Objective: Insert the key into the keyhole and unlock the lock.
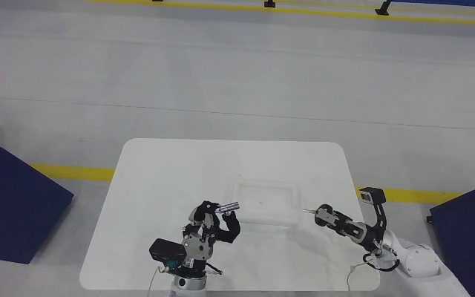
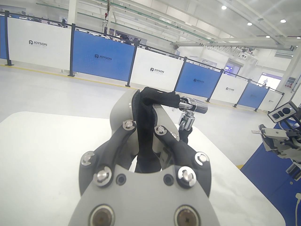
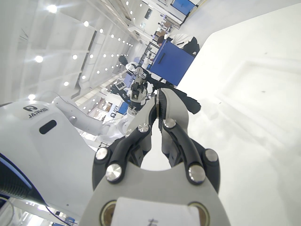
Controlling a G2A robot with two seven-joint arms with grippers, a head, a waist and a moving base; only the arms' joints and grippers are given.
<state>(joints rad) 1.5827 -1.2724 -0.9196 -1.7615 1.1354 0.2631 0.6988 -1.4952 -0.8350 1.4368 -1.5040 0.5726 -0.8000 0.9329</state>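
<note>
Key [image 2: 255, 132] and lock [image 2: 192, 109] held well apart
Left gripper [image 2: 143, 105] pinches the lock's strap [image 2: 162, 99], right gripper [image 3: 158, 101] pinches the key; its blade should be levelled toward 9 o'clock first.

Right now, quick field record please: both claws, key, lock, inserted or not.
left claw: shut on the black sleeve of the lock, held above the table
lock: chrome cylinder sticks out past the fingertips
right claw: shut on the key, held above the table
key: tip points toward the lock
inserted: no, key and lock are apart
tray: white, on the table, between the two claws in the top view
</note>
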